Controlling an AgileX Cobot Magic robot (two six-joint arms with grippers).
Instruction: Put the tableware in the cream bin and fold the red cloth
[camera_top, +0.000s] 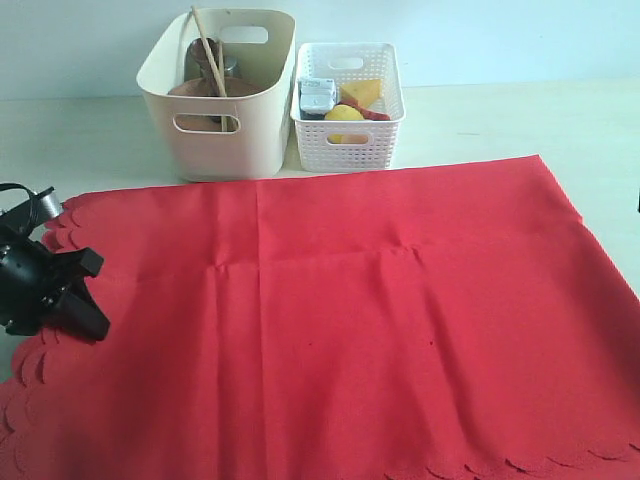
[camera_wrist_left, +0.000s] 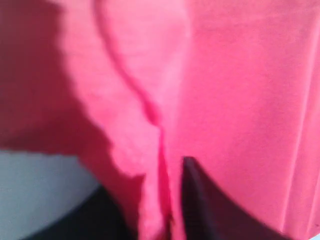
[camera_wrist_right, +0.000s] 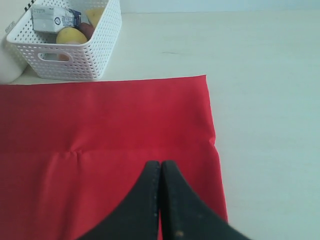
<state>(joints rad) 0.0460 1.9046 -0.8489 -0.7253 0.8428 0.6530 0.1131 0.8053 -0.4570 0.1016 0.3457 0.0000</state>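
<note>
The red cloth (camera_top: 340, 320) lies spread flat over most of the table. My left gripper (camera_top: 98, 296) is at its scalloped left edge. In the left wrist view a raised fold of the red cloth (camera_wrist_left: 150, 115) is bunched between the two dark fingers (camera_wrist_left: 200, 200), which have closed in on it. The picture is blurred. My right gripper (camera_wrist_right: 160, 165) hangs shut and empty over the cloth's straight right edge (camera_wrist_right: 212, 130); it is out of the exterior view. The cream bin (camera_top: 220, 150) at the back holds tableware: chopsticks (camera_top: 205, 45) and a brown wooden plate (camera_top: 200, 90) show above the rim.
Right of the bin stands a white lattice basket (camera_top: 350, 140) (camera_wrist_right: 75, 60) with a milk carton (camera_top: 317, 95), a lemon (camera_top: 343, 113) and cheese (camera_top: 362, 92). Bare pale table (camera_wrist_right: 270, 100) runs along the cloth's right side and behind it.
</note>
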